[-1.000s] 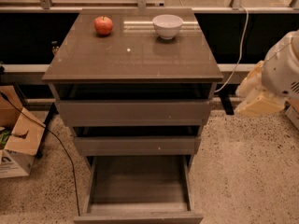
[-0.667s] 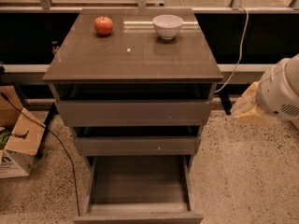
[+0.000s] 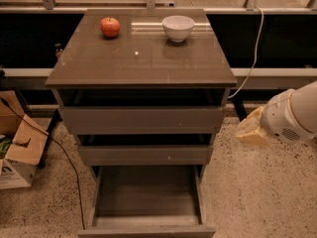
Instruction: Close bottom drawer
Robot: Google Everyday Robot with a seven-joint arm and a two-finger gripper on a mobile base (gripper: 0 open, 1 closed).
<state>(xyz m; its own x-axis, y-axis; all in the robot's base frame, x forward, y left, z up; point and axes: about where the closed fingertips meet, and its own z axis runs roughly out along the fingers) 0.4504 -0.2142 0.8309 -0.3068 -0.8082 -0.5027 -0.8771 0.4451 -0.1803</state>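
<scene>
The bottom drawer (image 3: 146,198) of the grey-brown cabinet is pulled far out. Its flat grey floor is bare and its plain front (image 3: 146,231) sits at the lower edge of the view. The middle drawer (image 3: 143,154) and the tall top drawer (image 3: 142,120) above it stand slightly out. My gripper (image 3: 250,128), pale yellow on a white arm (image 3: 292,114), hangs to the right of the cabinet at about the height of the middle drawer. It touches nothing.
A red apple (image 3: 110,27) and a white bowl (image 3: 178,28) stand on the cabinet top (image 3: 141,58). A cardboard box (image 3: 17,148) and a black cable (image 3: 64,157) lie on the floor at left. A white cable (image 3: 255,48) hangs at right.
My arm and gripper have come down and a little to the left, closer to the cabinet's right side. The drawers have not moved.
</scene>
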